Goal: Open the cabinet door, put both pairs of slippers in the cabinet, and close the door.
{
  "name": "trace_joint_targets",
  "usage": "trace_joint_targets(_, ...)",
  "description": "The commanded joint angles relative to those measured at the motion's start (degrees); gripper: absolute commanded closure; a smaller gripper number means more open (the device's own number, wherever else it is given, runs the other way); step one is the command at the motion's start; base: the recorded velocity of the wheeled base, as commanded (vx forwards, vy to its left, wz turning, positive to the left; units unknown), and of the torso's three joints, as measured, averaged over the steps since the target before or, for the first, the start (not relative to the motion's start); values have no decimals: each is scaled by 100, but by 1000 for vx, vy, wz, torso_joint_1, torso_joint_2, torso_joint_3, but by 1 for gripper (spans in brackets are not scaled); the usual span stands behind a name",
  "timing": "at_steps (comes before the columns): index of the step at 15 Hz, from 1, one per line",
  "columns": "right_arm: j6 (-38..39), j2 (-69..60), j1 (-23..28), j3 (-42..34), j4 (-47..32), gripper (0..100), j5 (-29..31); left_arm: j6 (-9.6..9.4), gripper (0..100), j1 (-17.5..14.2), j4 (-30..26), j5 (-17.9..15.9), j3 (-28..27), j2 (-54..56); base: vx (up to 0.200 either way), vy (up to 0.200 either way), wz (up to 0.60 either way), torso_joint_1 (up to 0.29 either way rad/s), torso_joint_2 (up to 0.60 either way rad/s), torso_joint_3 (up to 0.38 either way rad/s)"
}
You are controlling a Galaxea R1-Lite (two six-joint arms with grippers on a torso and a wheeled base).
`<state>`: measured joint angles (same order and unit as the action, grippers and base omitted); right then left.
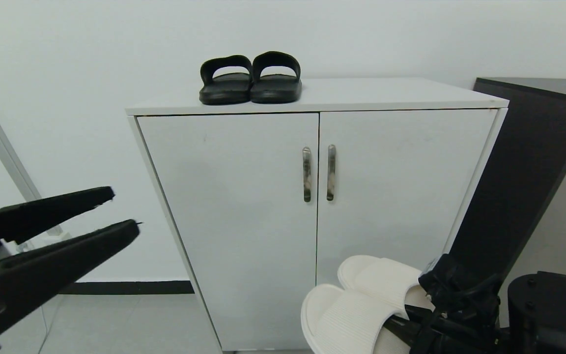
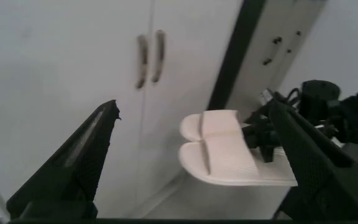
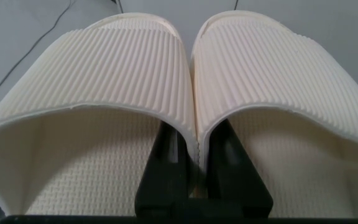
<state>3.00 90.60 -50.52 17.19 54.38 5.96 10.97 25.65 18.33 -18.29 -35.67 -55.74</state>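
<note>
White wall backs the shut cabinet (image 1: 243, 221), black slippers (image 1: 250, 81) on top. Jaws of the right gripper (image 3: 194, 180) pinch the white slippers (image 1: 361, 305), which look soft and light, by their inner sides, low before it. Jaws of the left gripper (image 1: 125, 208) stand apart.

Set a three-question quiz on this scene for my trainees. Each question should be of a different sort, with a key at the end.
1. True or false: both doors of the cabinet are shut.
2. The white slippers are: A. held in the right tool; B. on the cabinet's top; C. inside the cabinet.
3. Short answer: what lies on the cabinet's top?

Key: 1 true; 2 A; 3 the black slippers, side by side.
</note>
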Motion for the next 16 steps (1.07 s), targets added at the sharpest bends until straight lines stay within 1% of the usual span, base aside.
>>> trace_joint_targets(1,-1,37,-28,4,2,100,2,10,0,713,408,71,-256,-957,0,0,0,0,0,0)
trace_joint_targets(2,-1,45,-55,4,2,100,2,37,0,880,715,150,-265,-1256,0,0,0,0,0,0)
trace_joint_targets(3,-1,63,-72,-5,2,100,2,37,0,1074,1111,361,-300,-1642,0,0,0,0,0,0)
trace_joint_targets(4,8,107,-72,-5,2,100,2,63,0,1232,1462,484,-362,-1950,0,0,0,0,0,0)
trace_joint_targets(5,25,125,-72,-5,2,100,-7,107,0,1381,1603,493,-423,-2134,0,0,0,0,0,0)
trace_joint_targets(6,34,168,-72,-5,11,100,-7,142,0,1540,1585,484,-581,-2293,0,0,0,0,0,0)
trace_joint_targets(7,34,195,-72,-5,11,100,-7,177,0,1566,1585,466,-669,-2363,0,0,0,0,0,0)
trace_joint_targets(8,34,221,-72,-5,11,100,-7,265,0,1610,1577,414,-836,-2521,0,0,0,0,0,0)
trace_joint_targets(10,69,212,-63,-5,20,100,-16,476,0,1654,1585,176,-1267,-2855,0,0,0,0,0,0)
trace_joint_targets(11,69,212,-63,-5,29,100,-16,520,0,1689,1585,150,-1302,-2873,0,0,0,0,0,0)
trace_joint_targets(12,69,204,-63,-5,55,100,-86,687,0,1803,1585,44,-1469,-2969,0,0,0,0,0,0)
trace_joint_targets(13,60,212,-63,-5,55,100,-122,722,0,1803,1577,-52,-1680,-3207,0,0,0,0,0,0)
trace_joint_targets(15,60,212,-63,-14,55,100,-122,731,0,1698,1585,-70,-1909,-3488,0,0,0,0,0,0)
trace_joint_targets(16,60,212,-63,-14,55,100,-113,740,0,1645,1585,-149,-2146,-3778,0,0,0,0,0,0)
